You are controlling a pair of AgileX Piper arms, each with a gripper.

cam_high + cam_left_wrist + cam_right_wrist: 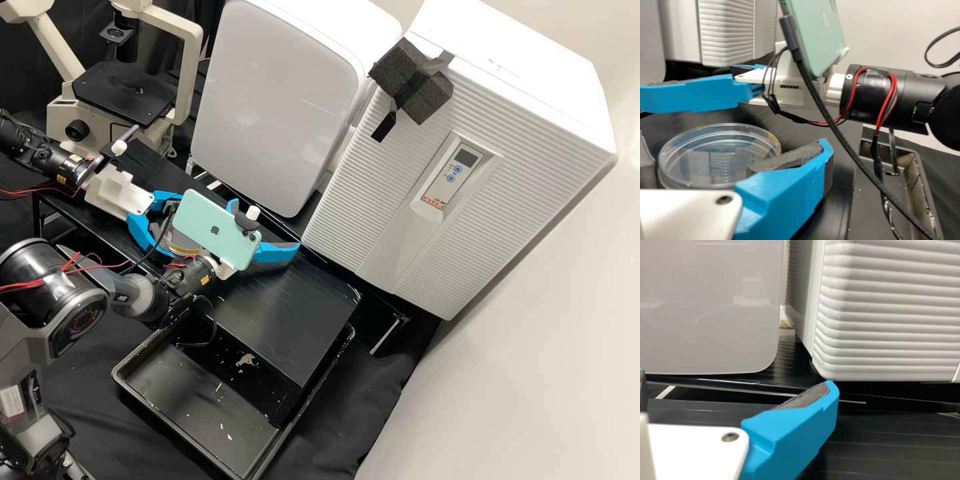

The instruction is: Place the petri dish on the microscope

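My left gripper (167, 230) is over the bench, partly behind the phone in the high view. In the left wrist view the left gripper (735, 150) is shut on the clear petri dish (715, 157), a pad at either side of its rim. Part of the petri dish (179, 243) shows below the phone. Close beside it, my right gripper (267, 225) stands open; in its own wrist view the right gripper (737, 385) has nothing between its fingers. The microscope (189, 80) stands at the upper left, with a flat black stage (123, 93).
A mint-green phone (213, 230) rides on the right arm, a loose cable (832, 122) near it. Two white appliances, one smooth (273, 100) and one ribbed (373, 200), line the back. A black tray (150, 407) lies before the bench (287, 320).
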